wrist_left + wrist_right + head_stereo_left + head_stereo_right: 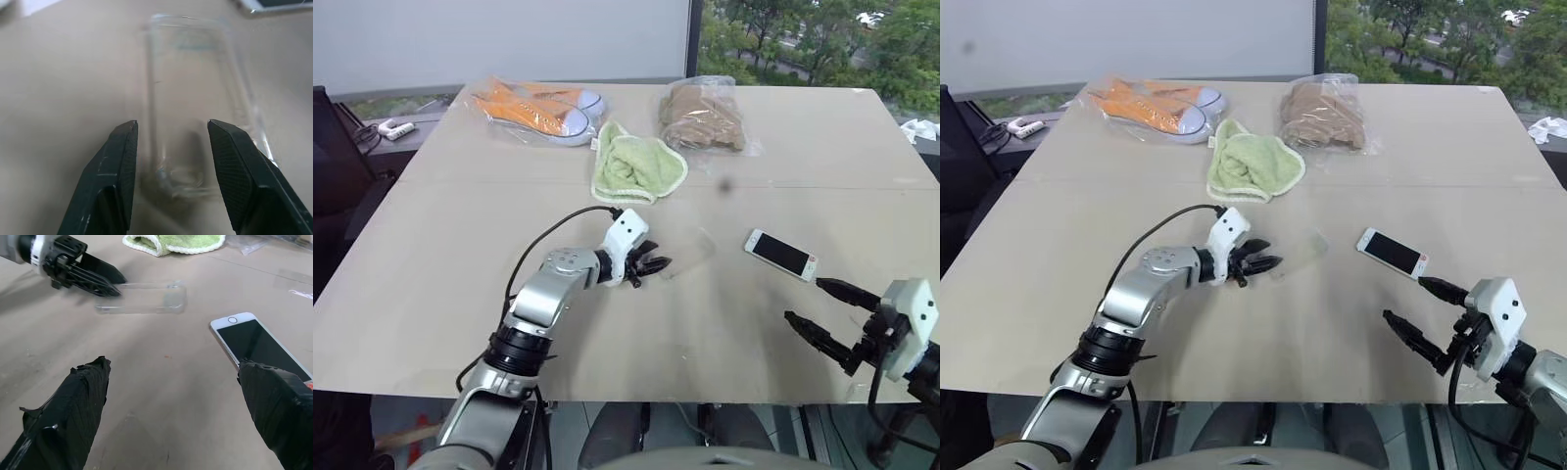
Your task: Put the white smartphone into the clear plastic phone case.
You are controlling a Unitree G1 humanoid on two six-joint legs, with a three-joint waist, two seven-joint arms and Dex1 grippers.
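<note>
Left tool [651, 266]: arm reaches forward over the table [460, 294], pointing slightly down and to the right; fingers [117, 166] part open at the near end of the phone case [142, 297].
Phone case: lies flat mid-table, its far end toward the phone [781, 254].
Phone: screen up on the table's right side, well apart from the case, just ahead of the right tool [815, 308].
Right tool: held low near the table's front edge, pointing forward and left, fingers [68, 416] wide apart, empty.
</note>
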